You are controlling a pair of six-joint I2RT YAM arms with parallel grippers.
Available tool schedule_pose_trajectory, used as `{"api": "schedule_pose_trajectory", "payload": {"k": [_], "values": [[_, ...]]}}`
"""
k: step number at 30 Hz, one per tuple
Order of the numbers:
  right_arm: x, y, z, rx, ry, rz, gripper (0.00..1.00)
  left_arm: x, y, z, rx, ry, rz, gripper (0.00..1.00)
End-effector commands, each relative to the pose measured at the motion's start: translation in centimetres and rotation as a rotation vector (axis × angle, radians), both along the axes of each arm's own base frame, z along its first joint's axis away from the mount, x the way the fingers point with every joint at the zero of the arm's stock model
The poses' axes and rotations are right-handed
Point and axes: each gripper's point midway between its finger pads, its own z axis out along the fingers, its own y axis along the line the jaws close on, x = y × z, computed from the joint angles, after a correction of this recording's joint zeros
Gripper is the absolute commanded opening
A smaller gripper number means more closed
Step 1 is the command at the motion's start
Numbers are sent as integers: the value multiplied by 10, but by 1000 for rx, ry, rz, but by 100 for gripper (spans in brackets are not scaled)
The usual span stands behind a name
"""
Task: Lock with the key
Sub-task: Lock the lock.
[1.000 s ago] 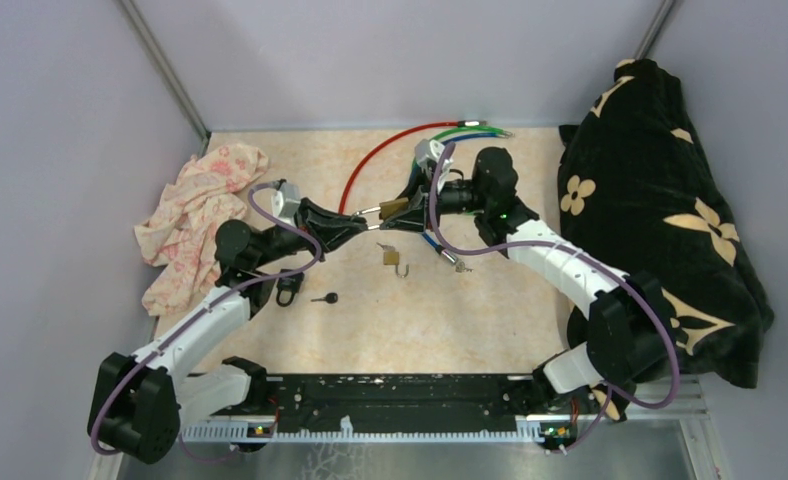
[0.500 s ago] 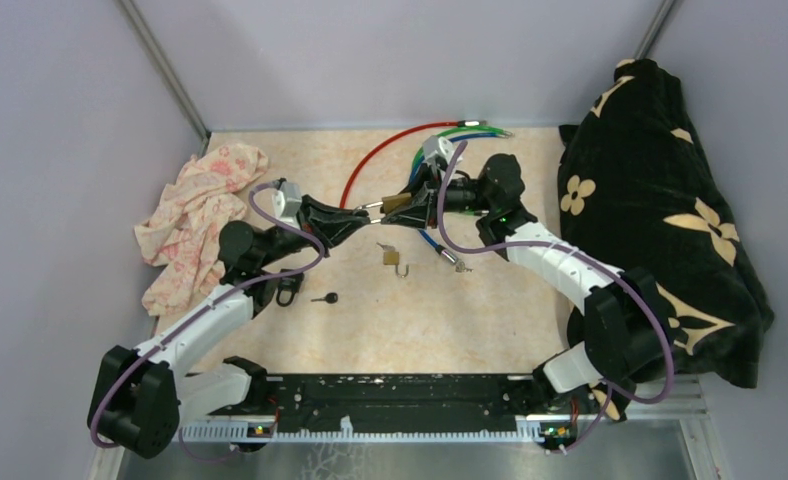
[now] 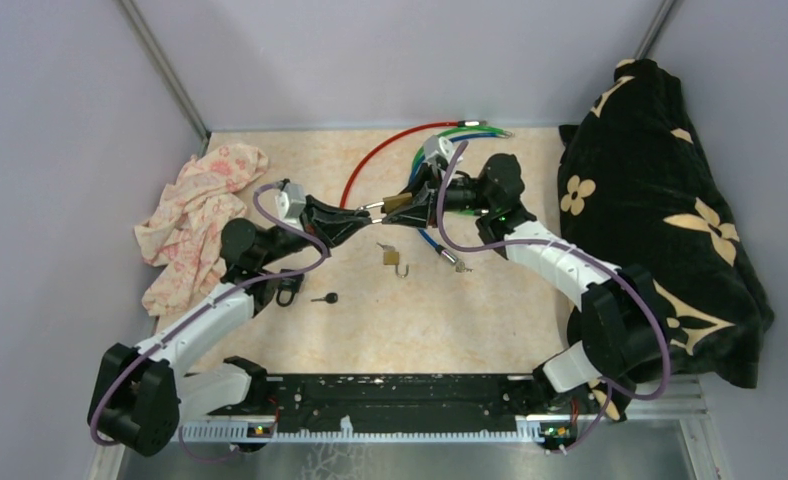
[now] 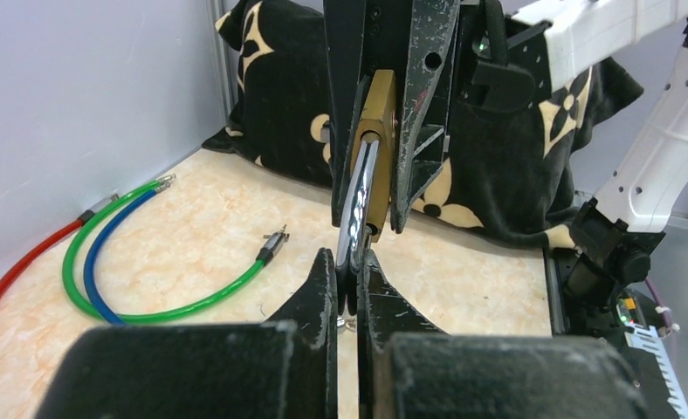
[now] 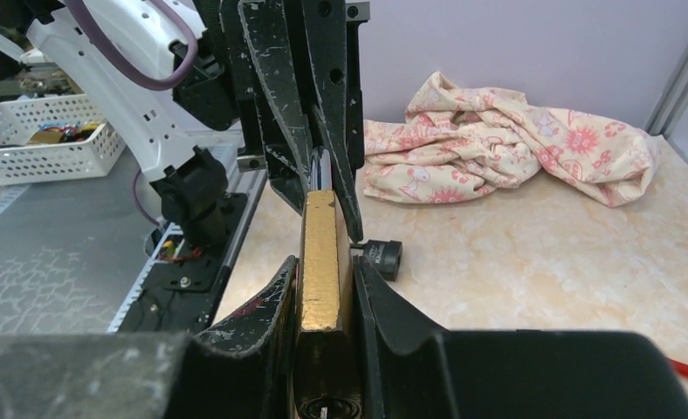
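The right arm's jaws were clenched on the brass body of a padlock [image 5: 321, 262], with one dark finger [image 5: 262, 310] pressed flat against each broad side. The left arm's jaws were clenched on the same padlock's shiny shackle [image 4: 356, 214], their fingers [image 4: 323, 288] pinching the metal loop near its outer end. The two sets of jaws met nose to nose, joined only by the padlock. It was held clear of the surface [image 3: 450, 310], above the middle of its far half. From the left wrist the body stood edge-on and the shackle ran from it towards that camera.

The key [image 3: 324, 298], with its black head, lay loose on the surface near the left arm, well apart from the held padlock and in neither set of jaws. A second, smaller brass padlock [image 3: 392, 257] lay on the surface between the key and the held padlock, just beside the metal-tipped end of a blue cable [image 3: 432, 240].

Farther out, a red cable [image 3: 370, 155] curved towards the back edge, and a green cable [image 4: 183, 307] looped beside it. A crumpled cloth [image 3: 195, 215], pale with pink prints, sat at the left edge of the surface. A black blanket [image 3: 670, 200] with cream flower shapes was heaped along the right side.
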Motion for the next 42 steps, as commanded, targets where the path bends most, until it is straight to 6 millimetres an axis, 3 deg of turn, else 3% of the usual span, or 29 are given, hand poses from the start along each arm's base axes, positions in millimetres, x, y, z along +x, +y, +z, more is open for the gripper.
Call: {"api": "schedule_pose_trajectory", "payload": {"k": [1,4,7,11,18,23,24,26,27,29,33,37,42], "values": [[-17,24,29,7,-106,-17,0,-48,-28,7,62,-116,-226,0],[-19,22,33,5,-99,-18,0,-47,-27,12,43,-137,-214,0],[-37,24,45,38,-7,120,0,-38,-24,19,24,-202,-141,0],[-49,21,48,63,2,184,0,-49,-25,16,48,-208,-200,0],[-1,23,54,41,-63,-132,0,-66,-28,13,84,-127,-321,0],[12,22,47,8,-70,-207,0,-66,-25,18,64,-146,-294,0],[11,22,44,0,-64,-204,0,-66,-24,19,57,-152,-282,1],[8,21,39,-11,-59,-195,0,-63,-22,23,38,-169,-245,22],[5,20,40,-12,-63,-191,0,-61,-20,26,25,-180,-225,27],[1,19,39,-21,-65,-179,0,-62,-18,32,7,-224,-211,28],[-4,15,38,-36,-68,-174,0,-61,-17,33,5,-231,-199,20],[-6,13,36,-58,-69,-175,0,-58,-13,32,10,-217,-180,0],[-6,11,34,-85,-85,-178,0,-51,-6,30,24,-203,-150,0]]}}
